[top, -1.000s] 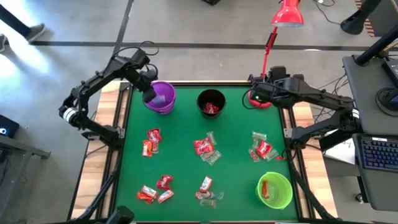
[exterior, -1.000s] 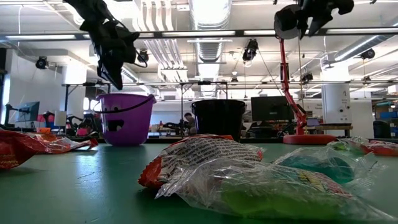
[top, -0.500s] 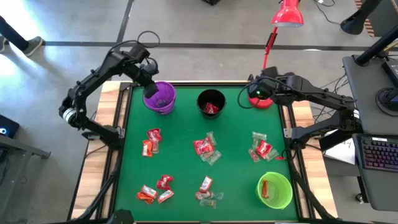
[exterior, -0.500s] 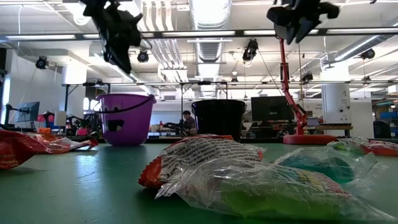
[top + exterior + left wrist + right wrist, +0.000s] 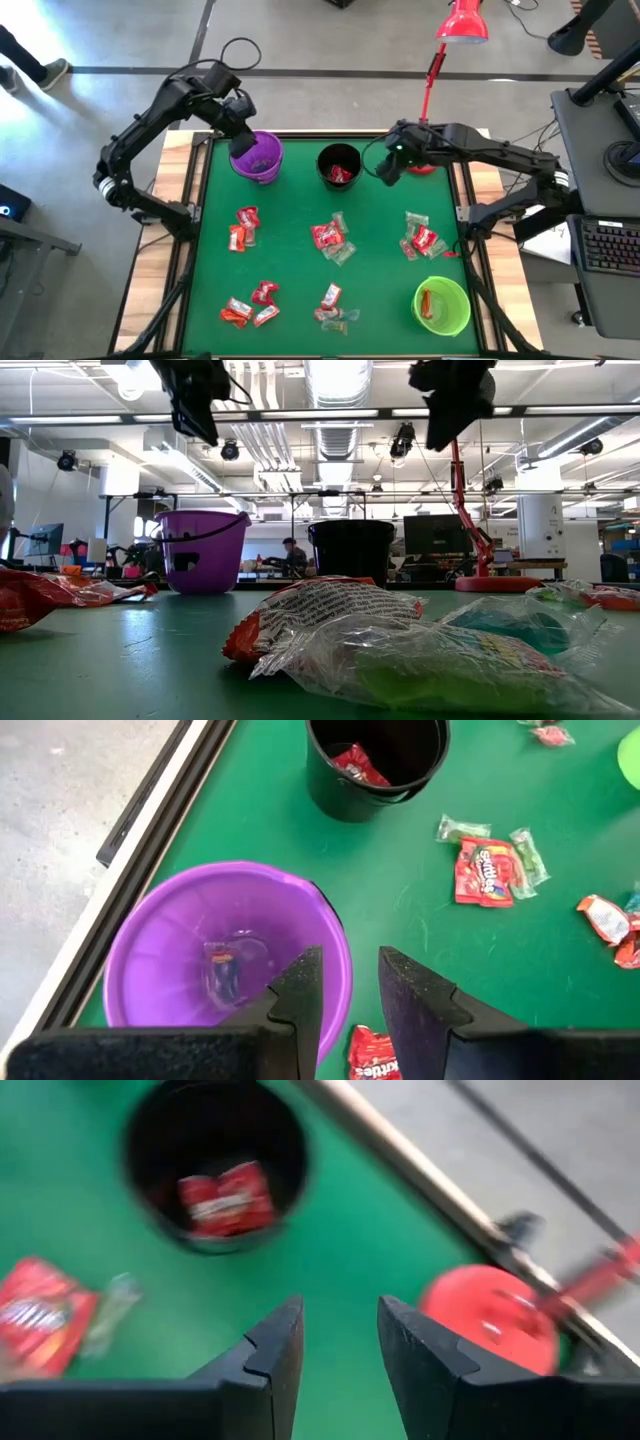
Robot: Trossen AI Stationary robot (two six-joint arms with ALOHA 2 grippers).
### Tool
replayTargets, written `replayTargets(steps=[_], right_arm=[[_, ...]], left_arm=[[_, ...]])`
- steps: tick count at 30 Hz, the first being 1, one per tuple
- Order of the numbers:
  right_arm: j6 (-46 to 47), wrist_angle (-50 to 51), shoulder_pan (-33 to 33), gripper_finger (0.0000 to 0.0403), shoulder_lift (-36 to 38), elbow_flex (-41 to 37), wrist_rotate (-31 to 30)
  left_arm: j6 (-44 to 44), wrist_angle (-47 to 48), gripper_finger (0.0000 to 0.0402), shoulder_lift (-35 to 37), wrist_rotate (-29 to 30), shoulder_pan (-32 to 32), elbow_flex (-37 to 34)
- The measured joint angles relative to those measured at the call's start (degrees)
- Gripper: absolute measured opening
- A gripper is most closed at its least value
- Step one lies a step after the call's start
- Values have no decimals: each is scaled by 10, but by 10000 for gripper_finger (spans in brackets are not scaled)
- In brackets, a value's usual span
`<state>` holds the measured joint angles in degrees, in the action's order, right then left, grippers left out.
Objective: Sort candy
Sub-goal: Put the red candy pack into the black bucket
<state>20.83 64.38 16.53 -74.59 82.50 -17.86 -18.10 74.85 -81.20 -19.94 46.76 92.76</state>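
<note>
Candy [image 5: 330, 238] scattered on green tabletop [image 5: 290, 260], left wrist view alone reveals a clear-wrapped piece [image 5: 224, 970] inside purple cup [image 5: 150, 930], left fingers [image 5: 345, 995] and right fingers [image 5: 338, 1345] both parted, empty

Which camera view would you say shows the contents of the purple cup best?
The left wrist view: it looks straight down into the purple cup and shows one clear-wrapped candy on its floor. The high view shows the cup small, partly under the left gripper. The low view shows only its outer wall.
</note>
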Motion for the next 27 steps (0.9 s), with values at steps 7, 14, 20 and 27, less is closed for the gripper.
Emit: replayTargets(steps=[7, 14, 20, 27], right_arm=[[-115, -100, -2, 123, -68, 0, 179], [-120, -107, -49, 123, -129, 24, 220], [-147, -142, -100, 123, -150, 36, 224], [-178, -162, -117, 123, -196, 36, 224]], left_arm=[[-6, -3, 81, 4, 1, 0, -2], [28, 17, 81, 7, 1, -8, -2], [36, 28, 81, 27, 1, -23, -12], [20, 28, 81, 40, 1, -25, -14]])
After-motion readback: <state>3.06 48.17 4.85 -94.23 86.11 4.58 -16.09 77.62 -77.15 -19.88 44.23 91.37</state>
